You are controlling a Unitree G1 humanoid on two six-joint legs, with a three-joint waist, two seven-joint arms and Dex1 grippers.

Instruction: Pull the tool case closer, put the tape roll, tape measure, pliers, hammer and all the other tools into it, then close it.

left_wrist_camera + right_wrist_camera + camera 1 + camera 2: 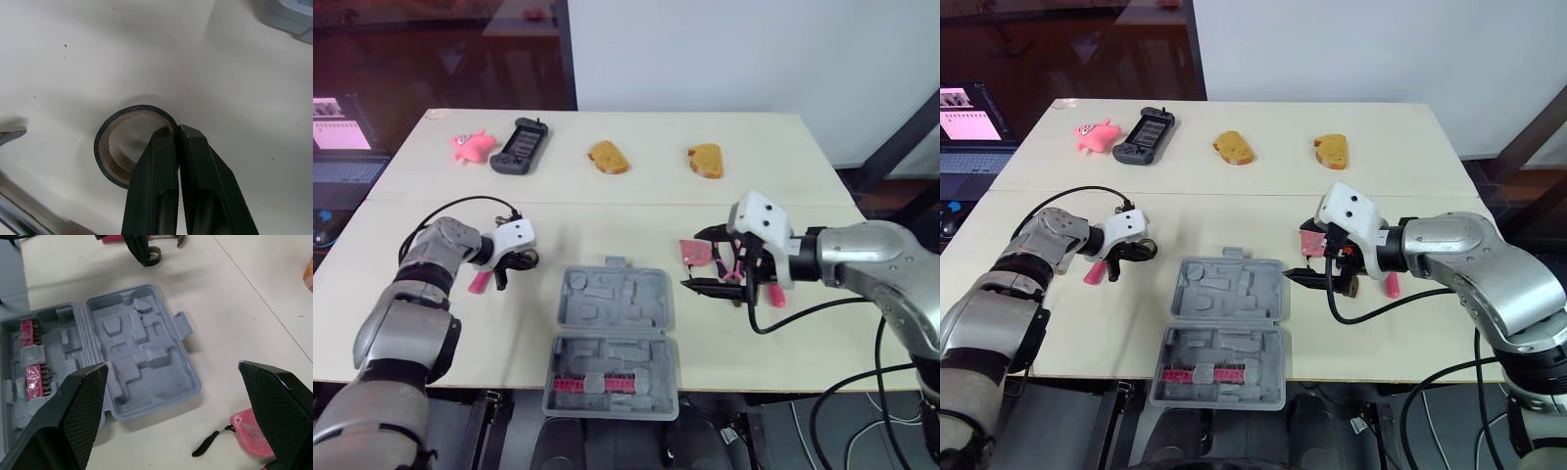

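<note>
**Left pinches the tape roll, right spreads over the tape measure**

The tool case [651,294] lies open at six o'clock on the table, close to the front edge, with a row of pink bits [597,385] in its near half. Out at ten o'clock from the case, the left gripper [514,264] has the tape roll [101,152]. The left wrist view gives the detail: one black finger inside the ring, the other outside, clamped tight on the wall.

That looks a sound grip to me. The roll seems light and stiff, a tan core under smooth dark tape, so a pinch through the wall should carry it. It may swing on so narrow a hold. A pink handle [480,282] lies just beside it.

Over at two o'clock, the right gripper [173,367] is spread wide and holds nothing, poised over the pink tape measure [252,431]. I judge that a hard, compact, heavier lump. It is best taken across its flat sides, not by the loose black strap [208,441].

The head views set both arms and the case in one layout, but they can't settle how the left fingers sit on the roll. The right wrist view shows the far half's moulded pockets bare. The left wrist view catches a chrome tool [10,215] near the roll.
</note>
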